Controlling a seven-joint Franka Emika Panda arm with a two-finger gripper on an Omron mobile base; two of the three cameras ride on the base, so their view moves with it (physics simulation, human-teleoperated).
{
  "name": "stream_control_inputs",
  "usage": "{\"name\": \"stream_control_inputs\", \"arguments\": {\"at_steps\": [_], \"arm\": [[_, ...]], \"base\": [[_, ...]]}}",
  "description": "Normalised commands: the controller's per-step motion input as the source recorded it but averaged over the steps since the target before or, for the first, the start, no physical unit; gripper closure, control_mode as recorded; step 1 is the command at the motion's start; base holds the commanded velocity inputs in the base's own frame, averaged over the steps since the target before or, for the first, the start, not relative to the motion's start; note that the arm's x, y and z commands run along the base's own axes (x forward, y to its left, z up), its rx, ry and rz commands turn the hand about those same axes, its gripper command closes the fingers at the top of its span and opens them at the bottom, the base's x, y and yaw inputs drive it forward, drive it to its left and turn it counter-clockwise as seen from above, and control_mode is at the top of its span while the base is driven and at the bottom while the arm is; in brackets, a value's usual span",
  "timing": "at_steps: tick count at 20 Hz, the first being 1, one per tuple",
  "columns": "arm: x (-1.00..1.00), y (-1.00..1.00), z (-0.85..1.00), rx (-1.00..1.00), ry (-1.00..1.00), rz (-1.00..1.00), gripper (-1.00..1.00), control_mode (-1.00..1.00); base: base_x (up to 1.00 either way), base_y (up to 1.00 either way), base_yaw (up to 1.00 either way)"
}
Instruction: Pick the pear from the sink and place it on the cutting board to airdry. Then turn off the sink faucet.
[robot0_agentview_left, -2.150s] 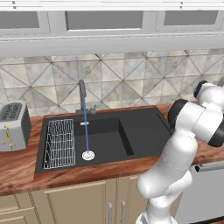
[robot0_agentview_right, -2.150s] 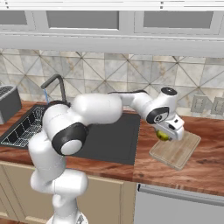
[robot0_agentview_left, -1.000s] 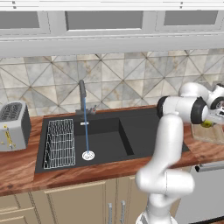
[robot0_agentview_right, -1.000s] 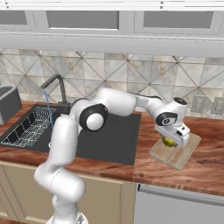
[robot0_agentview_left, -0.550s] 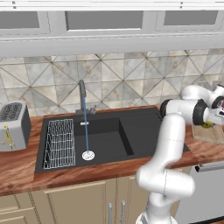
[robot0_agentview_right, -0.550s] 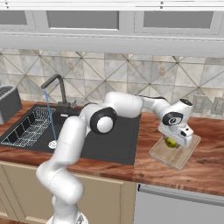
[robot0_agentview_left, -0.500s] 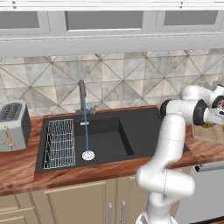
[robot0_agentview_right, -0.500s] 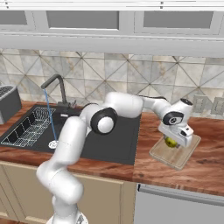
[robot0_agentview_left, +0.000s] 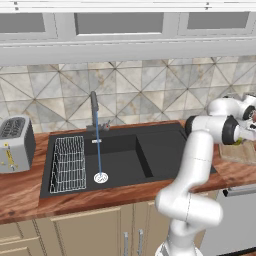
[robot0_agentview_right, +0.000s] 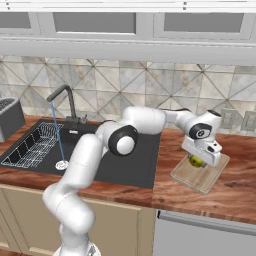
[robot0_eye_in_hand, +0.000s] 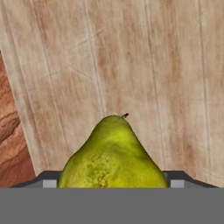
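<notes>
One step nearly done: gripper (robot0_agentview_right: 199, 161) clamped on the pear (robot0_agentview_right: 195, 161) over the cutting board (robot0_agentview_right: 199, 174); next, release, then faucet (robot0_agentview_right: 63, 102).

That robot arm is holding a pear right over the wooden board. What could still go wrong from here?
The pear is round, so once the pincer lets go it might roll off the small cutting board onto the counter. Also, water is running from the sink faucet; the arm must swing back across the sink to reach it.

Arm: yours reaches far to its right, bent at the elbow.
Gripper (robot0_agentview_right: 196, 161): pointing down, fingers clamped on the pear (robot0_eye_in_hand: 113, 154).
</notes>
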Motion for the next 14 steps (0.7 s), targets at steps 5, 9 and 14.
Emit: {"name": "stream_control_inputs", "arguments": {"at_steps": [5, 9, 14], "arm": [[-0.15, 0.04, 0.03, 0.0, 0.0, 0.0, -1.0, -1.0], [-0.08, 0.09, 0.01, 0.0, -0.01, 0.01, -1.0, -1.0], [-0.09, 0.16, 0.24, 0.0, -0.11, 0.04, -1.0, -1.0]], "base": [[0.0, 0.0, 0.0], [0.0, 0.0, 0.0], [0.0, 0.0, 0.0]]}}
